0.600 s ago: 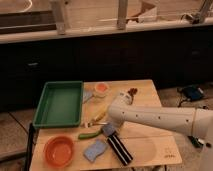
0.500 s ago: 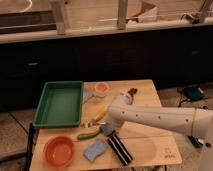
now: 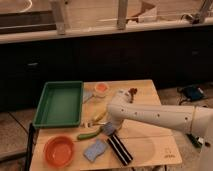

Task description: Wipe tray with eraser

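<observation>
The green tray [image 3: 59, 103] lies on the left part of the wooden table [image 3: 150, 145]. The pale blue-grey eraser [image 3: 109, 129] lies on the table to the right of the tray's near corner. My white arm reaches in from the right, and my gripper [image 3: 106, 124] is down at the eraser, directly over or against it. The arm hides much of the gripper, and I cannot tell whether it holds the eraser.
An orange bowl [image 3: 59, 150] sits at the front left, a blue wavy sponge [image 3: 95, 149] beside it, and a black striped block [image 3: 120, 149] to the right. A green vegetable [image 3: 89, 134] and a yellow item [image 3: 100, 117] lie by the gripper. A small cup [image 3: 101, 88] stands behind.
</observation>
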You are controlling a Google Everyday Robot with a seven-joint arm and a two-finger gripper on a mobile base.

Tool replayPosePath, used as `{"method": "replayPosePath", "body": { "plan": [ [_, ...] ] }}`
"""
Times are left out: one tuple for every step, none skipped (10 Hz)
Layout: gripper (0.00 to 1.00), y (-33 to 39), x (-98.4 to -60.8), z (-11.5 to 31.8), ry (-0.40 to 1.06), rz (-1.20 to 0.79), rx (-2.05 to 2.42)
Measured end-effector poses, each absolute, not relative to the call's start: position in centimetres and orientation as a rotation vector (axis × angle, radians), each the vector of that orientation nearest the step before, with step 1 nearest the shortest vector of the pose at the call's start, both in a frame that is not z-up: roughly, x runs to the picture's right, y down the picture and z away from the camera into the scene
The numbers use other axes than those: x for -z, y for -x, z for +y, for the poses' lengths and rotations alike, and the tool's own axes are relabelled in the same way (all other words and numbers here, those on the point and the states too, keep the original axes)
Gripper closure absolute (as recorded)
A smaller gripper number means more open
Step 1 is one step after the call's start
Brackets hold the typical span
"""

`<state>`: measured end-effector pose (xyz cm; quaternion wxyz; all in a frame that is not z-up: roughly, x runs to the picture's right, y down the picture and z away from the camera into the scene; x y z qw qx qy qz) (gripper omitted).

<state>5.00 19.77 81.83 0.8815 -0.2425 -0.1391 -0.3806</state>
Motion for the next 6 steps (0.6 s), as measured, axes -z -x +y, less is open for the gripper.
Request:
{"method": "replayPosePath", "body": {
  "plan": [
    [1.0,-4.3,-80.6,17.8,0.479,-0.292,0.818],
    [1.0,-4.1,-80.2,17.1,0.467,-0.293,0.829],
    [1.0,-3.7,-79.6,16.0,0.45,-0.295,0.844],
    [1.0,-3.0,-79.0,14.9,0.426,-0.304,0.865],
    [1.0,-2.4,-78.6,14.3,0.413,-0.313,0.877],
    [1.0,-1.6,-78.3,13.5,0.396,-0.323,0.894]
  ]
}}
